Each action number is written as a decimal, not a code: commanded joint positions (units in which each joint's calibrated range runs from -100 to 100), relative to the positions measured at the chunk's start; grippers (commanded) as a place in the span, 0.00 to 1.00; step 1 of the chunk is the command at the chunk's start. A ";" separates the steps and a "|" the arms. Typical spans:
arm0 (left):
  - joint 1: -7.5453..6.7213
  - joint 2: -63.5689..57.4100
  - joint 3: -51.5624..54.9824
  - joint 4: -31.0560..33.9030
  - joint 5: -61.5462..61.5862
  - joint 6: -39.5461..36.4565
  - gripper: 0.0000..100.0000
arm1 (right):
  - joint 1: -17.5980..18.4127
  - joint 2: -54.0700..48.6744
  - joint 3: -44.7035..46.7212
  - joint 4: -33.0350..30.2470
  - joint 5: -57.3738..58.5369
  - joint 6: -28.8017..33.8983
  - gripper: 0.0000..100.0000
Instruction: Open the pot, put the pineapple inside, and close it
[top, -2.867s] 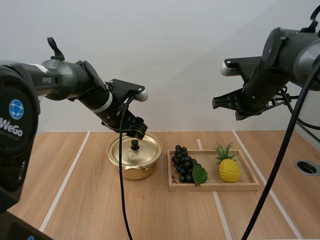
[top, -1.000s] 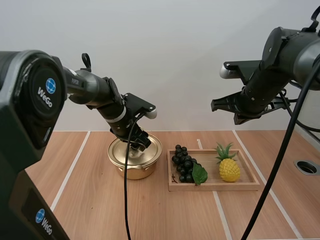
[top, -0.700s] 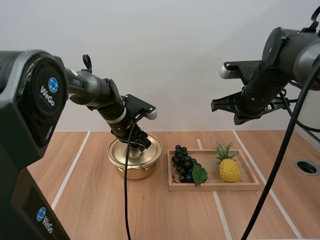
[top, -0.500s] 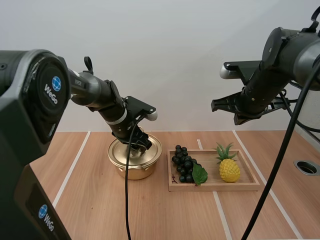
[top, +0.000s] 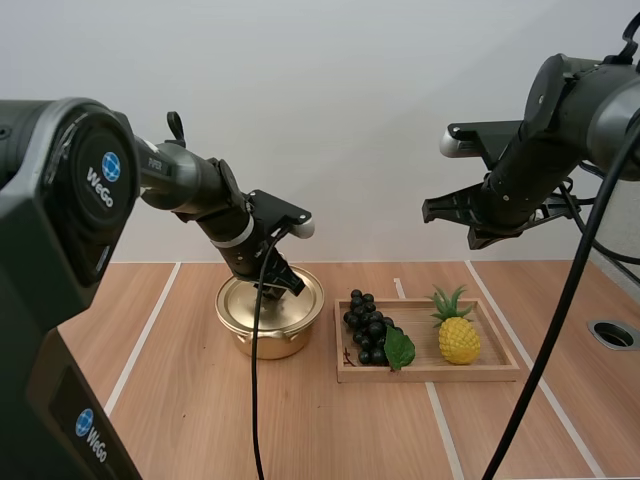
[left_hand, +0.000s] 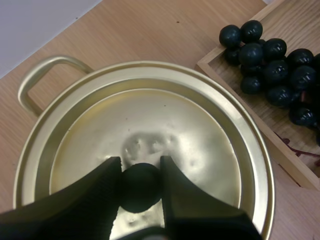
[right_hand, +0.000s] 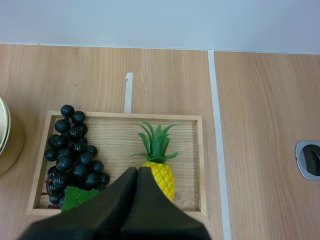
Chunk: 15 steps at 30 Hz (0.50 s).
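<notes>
Closer than the high view, my left wrist view is showing my left gripper (left_hand: 140, 167) pinching the black knob (left_hand: 140, 187) on the one gold pot's (top: 265, 345) lid (left_hand: 150, 120), while my right gripper (right_hand: 136, 171), closed on nothing, is hanging well above the wooden tray (top: 430, 373) where one yellow, green-crowned pineapple (top: 459, 340) is lying beside one grape bunch (top: 366, 328).

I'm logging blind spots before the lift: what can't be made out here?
What the pot holds: the lid covers it.
The lid knob: high view, hidden by the left gripper shut on it.
The pineapple base: right wrist view, behind the shut right gripper.
The grapes and wooden tray: cut off by the left wrist view's edge.
</notes>
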 joint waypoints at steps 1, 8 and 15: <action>-0.16 -0.40 -0.19 1.15 2.56 0.08 0.00 | -0.22 -0.40 0.12 0.12 -0.85 0.08 0.00; -0.16 -7.94 -7.39 1.39 9.39 -0.02 0.00 | -0.22 -0.40 0.12 0.12 -0.24 0.08 0.00; -0.16 -21.47 -20.20 1.39 10.25 -4.51 0.00 | -0.22 -0.40 0.12 -0.03 -5.20 0.08 0.00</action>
